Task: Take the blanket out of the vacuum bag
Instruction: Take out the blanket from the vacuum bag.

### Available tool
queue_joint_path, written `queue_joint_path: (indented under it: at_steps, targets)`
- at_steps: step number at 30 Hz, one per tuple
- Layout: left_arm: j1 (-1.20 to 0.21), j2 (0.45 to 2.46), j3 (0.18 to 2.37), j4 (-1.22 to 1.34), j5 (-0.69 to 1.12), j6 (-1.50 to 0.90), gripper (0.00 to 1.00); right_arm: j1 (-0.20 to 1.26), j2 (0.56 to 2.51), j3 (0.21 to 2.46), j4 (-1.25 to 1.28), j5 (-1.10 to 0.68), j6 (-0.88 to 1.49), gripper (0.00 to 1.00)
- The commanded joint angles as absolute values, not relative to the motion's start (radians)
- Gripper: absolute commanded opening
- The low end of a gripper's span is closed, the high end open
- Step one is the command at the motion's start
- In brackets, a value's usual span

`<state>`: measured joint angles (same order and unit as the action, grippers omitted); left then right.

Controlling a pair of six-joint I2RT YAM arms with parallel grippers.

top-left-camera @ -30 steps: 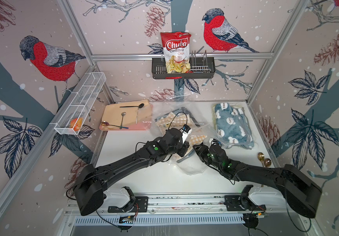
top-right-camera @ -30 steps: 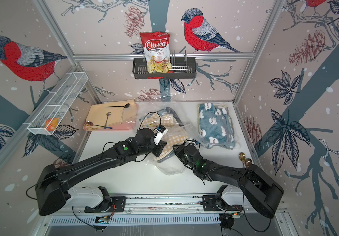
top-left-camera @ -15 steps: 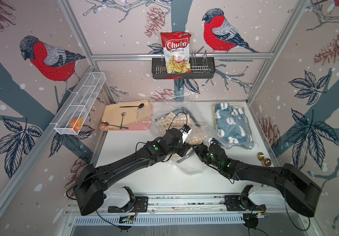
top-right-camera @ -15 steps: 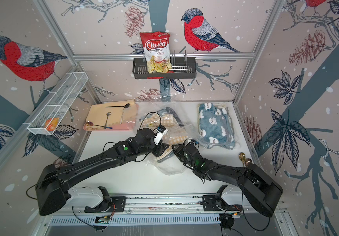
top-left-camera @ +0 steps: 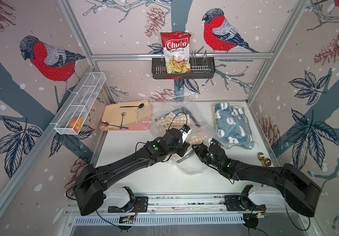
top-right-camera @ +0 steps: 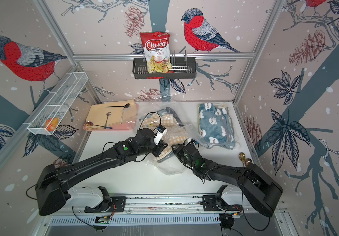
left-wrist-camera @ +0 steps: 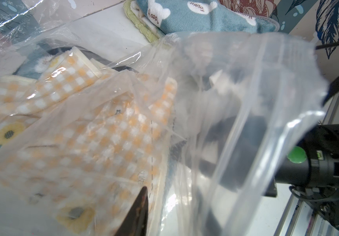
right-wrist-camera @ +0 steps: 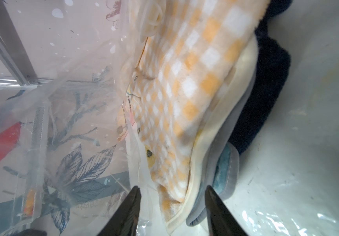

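Not out yet: the yellow-checked blanket [right-wrist-camera: 185,85] sits inside the vacuum bag [top-left-camera: 191,170] mid tabletop [top-left-camera: 140,179], with the bag's open end slack and toward the arms. The right pincer [right-wrist-camera: 171,189] is open at that end, jaws either side of the blanket's hemmed corner but not clamped. The left pincer [top-left-camera: 184,150] is up against the bag film with one finger [left-wrist-camera: 140,204] showing and the other behind plastic, so grip can't be told; left to do, by judgement: clamp the corner, restrain the bag, drag the blanket clear.
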<state>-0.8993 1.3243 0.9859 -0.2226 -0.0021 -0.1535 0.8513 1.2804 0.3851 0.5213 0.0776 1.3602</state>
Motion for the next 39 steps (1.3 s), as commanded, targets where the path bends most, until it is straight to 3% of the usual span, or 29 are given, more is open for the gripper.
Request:
queue_joint_path:
  at_steps: [1,3,5,9,15,32,37,39]
  targets:
    - [-0.900,1.318,0.992,-0.221,-0.008,-0.149,0.29,0.856,1.292,0.384,0.563,0.081,1.371,0.51]
    - [-0.900,1.318,0.992,-0.220,-0.008,-0.149,0.20,0.856,1.309,0.374,0.603,0.076,1.388,0.37]
    - [-0.900,1.318,0.992,-0.220,-0.008,-0.149,0.18,0.853,1.335,0.356,0.676,0.063,1.412,0.31]
    - [-0.900,1.316,0.992,-0.222,-0.008,-0.149,0.16,0.842,1.404,0.369,0.733,0.024,1.427,0.31]
    - [-0.900,1.313,0.992,-0.220,-0.009,-0.150,0.18,0.826,1.465,0.379,0.778,-0.003,1.436,0.40]
    - [-0.900,1.315,0.992,-0.220,-0.002,-0.152,0.20,0.792,1.561,0.434,0.798,-0.035,1.420,0.38]
    - [-0.900,1.314,0.992,-0.220,-0.003,-0.152,0.20,0.793,1.605,0.468,0.782,-0.059,1.411,0.46]
    - [-0.900,1.312,0.992,-0.220,-0.003,-0.150,0.20,0.792,1.619,0.471,0.793,-0.065,1.414,0.41]
